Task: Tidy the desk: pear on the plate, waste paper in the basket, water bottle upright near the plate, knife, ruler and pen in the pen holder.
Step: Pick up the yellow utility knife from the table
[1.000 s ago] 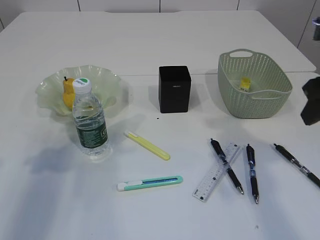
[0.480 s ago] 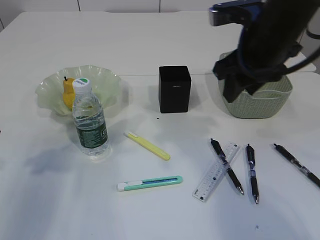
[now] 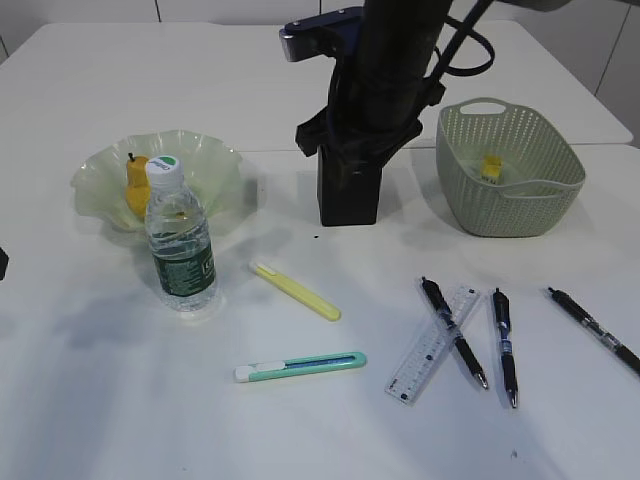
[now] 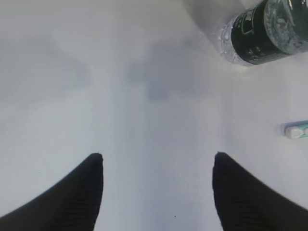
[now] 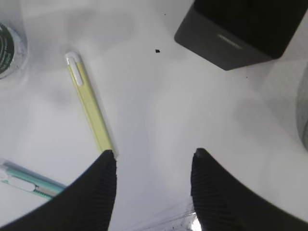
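Now right pincer (image 5: 153,159) released, empty above bench (image 3: 300,430). Yellow knife (image 5: 90,107) lies flat at frame left: light, stiff, probably slippery; pinch mid-body. Left pincer (image 4: 158,161) released.

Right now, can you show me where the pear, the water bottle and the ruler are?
pear (image 3: 137,187), exterior view, on its yellow body inside the dish.
water bottle (image 3: 181,250), exterior view, on its clear middle above the label.
ruler (image 3: 422,358), exterior view, on its lower half.

Left claw (image 4: 156,192) agape; right claw (image 5: 153,185) agape, empty.
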Robot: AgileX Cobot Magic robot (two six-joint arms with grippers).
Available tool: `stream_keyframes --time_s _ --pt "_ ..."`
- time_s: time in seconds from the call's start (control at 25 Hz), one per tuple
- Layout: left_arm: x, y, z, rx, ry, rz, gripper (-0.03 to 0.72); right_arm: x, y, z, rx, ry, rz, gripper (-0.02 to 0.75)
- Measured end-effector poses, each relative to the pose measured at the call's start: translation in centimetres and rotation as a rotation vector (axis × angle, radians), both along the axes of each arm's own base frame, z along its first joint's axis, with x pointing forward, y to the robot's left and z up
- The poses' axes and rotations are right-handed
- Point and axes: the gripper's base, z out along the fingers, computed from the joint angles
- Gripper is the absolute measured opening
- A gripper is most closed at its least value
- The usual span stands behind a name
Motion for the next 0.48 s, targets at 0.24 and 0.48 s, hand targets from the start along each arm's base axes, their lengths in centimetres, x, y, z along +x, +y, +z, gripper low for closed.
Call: stream_keyframes --time_s 0.24,0.48 --pt "0.0 0.0 0.0 -0.002 -0.001 0.001 0.501 0.6 1.7 -1.7 -0.003 0.019 0.023 0.377" --pt "0.0 0.0 0.0 -0.002 -0.002 0.001 0.500 0.7 3.1 -4.7 -0.010 0.086 0.042 0.377"
